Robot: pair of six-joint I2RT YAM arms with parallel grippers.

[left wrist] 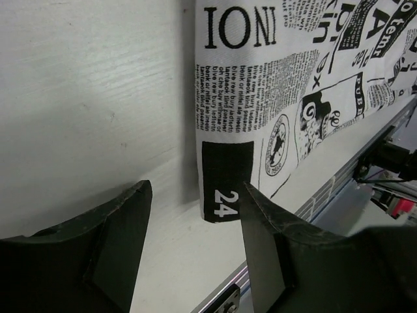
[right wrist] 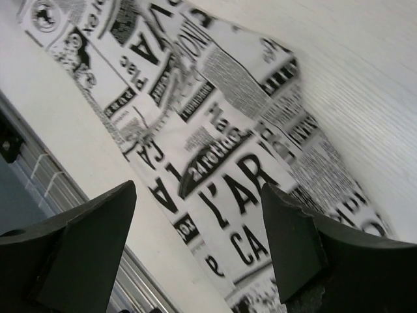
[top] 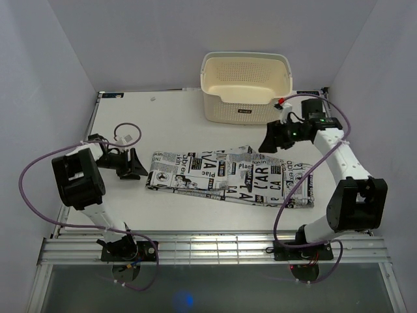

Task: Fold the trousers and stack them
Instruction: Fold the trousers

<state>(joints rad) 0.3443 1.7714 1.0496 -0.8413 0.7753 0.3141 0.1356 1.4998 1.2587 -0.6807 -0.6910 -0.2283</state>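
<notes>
The trousers (top: 228,176), white cloth with black newspaper print, lie folded in a long strip across the middle of the table. My left gripper (top: 133,166) sits low at the strip's left end, open, with nothing between its fingers. In the left wrist view the trousers (left wrist: 273,98) have their near corner just past my left gripper (left wrist: 195,251). My right gripper (top: 272,140) hovers above the strip's right part, open and empty. In the right wrist view the trousers (right wrist: 215,130) spread below my right gripper (right wrist: 199,241).
A cream perforated basket (top: 246,86) stands at the back of the table, just behind the right arm. The table's metal front rail (top: 215,248) runs along the near edge, close to the strip's right end.
</notes>
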